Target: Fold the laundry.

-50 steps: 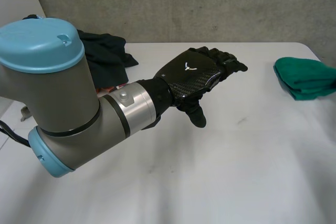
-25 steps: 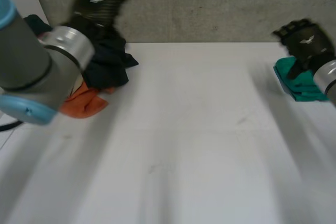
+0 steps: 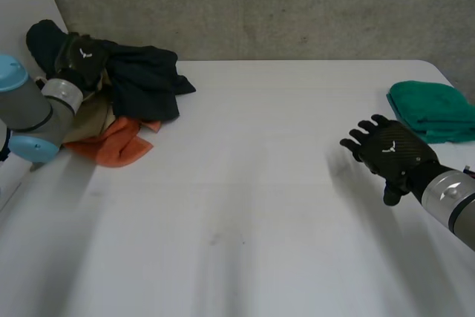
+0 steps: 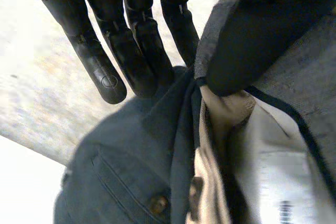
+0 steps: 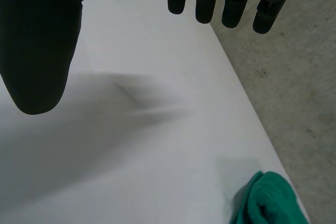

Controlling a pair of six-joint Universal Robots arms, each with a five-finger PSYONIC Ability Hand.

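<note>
No word or number can be made out. A small white emblem (image 3: 84, 53), shaped like a spread pair of wings, is printed on the back of the left hand (image 3: 74, 64) at the pile of dark laundry (image 3: 145, 79). The same emblem is seen on the back of the right hand (image 3: 378, 142) over the white table (image 3: 245, 183). In the left wrist view a small circle (image 4: 108, 81) is marked on one fingertip (image 4: 114, 94), and a pale label (image 4: 286, 171) inside a grey garment (image 4: 310, 77) bears a dark printed mark too blurred to be read
</note>
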